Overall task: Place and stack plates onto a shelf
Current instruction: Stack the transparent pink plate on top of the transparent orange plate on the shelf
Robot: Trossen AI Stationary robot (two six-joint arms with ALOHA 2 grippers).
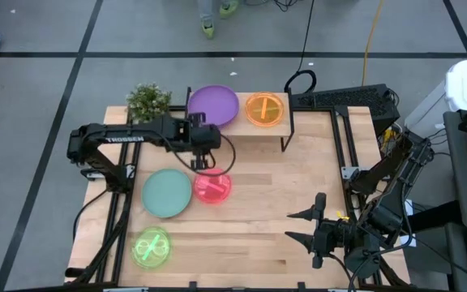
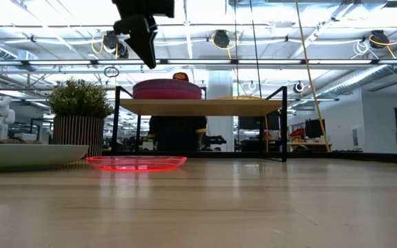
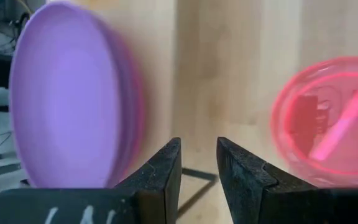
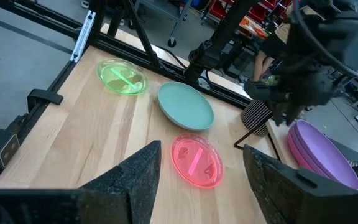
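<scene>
The shelf (image 1: 298, 123) stands at the table's far edge. On it rest a purple plate (image 1: 213, 105), topping a stack (image 2: 167, 89), and an orange plate (image 1: 265, 109). A translucent pink plate (image 1: 212, 187), a teal plate (image 1: 167, 193) and a lime-green plate (image 1: 151, 247) lie flat on the tabletop. My left gripper (image 1: 203, 166) hangs in the air between the shelf's near edge and the pink plate. It points down, open by a narrow gap (image 3: 199, 155), and holds nothing. My right gripper (image 1: 292, 226) waits half open near the table's right near corner.
A potted plant (image 1: 147, 100) stands left of the shelf at the far edge. A keyboard (image 1: 343, 97) lies right of the shelf. Black frame rails run along both sides of the table. Bare wood lies between the pink plate and my right gripper.
</scene>
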